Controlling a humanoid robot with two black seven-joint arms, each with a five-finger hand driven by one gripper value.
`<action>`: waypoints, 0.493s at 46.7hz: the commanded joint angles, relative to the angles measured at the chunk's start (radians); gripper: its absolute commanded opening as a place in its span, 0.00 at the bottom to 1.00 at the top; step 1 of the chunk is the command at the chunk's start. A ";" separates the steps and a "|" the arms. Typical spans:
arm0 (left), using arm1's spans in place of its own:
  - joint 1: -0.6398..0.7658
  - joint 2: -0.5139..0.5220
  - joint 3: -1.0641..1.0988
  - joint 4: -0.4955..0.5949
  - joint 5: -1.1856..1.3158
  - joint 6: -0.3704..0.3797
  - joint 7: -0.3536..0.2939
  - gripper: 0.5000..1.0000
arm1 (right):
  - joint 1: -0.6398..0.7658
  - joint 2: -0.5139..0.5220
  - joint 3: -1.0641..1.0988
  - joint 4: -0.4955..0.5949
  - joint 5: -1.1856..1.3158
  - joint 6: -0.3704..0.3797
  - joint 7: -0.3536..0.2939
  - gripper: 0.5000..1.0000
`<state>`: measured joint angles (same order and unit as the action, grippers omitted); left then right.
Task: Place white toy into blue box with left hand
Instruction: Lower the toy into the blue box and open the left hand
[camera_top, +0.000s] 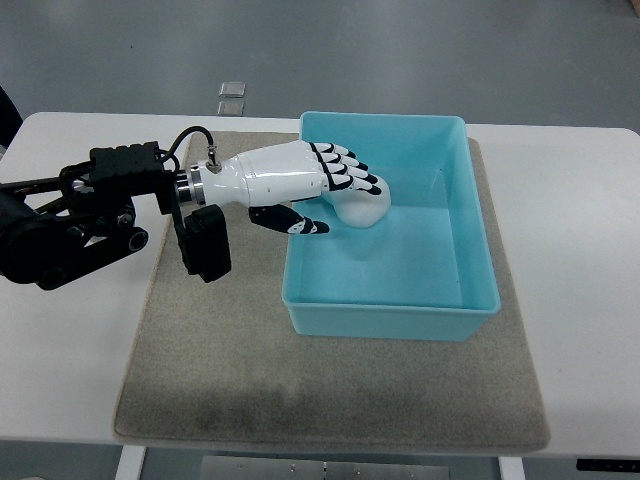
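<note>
My left hand (335, 195), white with black finger joints, reaches from the left over the near-left wall of the blue box (470, 230). Its fingers are stretched out over a white toy (362, 209), which shows below and to the right of the fingers, inside the box area. I cannot tell whether the toy touches the box floor. The thumb (290, 222) sticks out below the palm. The right hand is out of view.
The box stands on a grey-beige mat (200, 350) laid on a white table (570, 200). The black arm linkage (80, 220) lies over the table's left side. Two small square plates (231, 97) sit on the floor beyond the table.
</note>
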<state>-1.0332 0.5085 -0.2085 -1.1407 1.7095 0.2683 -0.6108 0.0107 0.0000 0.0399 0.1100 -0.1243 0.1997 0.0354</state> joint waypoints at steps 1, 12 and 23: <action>-0.007 -0.001 -0.008 0.019 -0.014 0.002 0.000 0.92 | 0.000 0.000 0.000 0.000 -0.001 0.000 0.000 0.87; -0.014 -0.002 -0.012 0.085 -0.089 0.054 0.000 0.92 | 0.000 0.000 0.000 -0.001 0.000 0.000 0.000 0.87; -0.005 -0.033 -0.002 0.084 -0.126 0.068 0.000 0.99 | 0.000 0.000 0.000 -0.001 -0.001 0.000 0.000 0.87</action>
<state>-1.0408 0.4959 -0.2127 -1.0551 1.5833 0.3356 -0.6108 0.0113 0.0000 0.0399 0.1102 -0.1251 0.1994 0.0355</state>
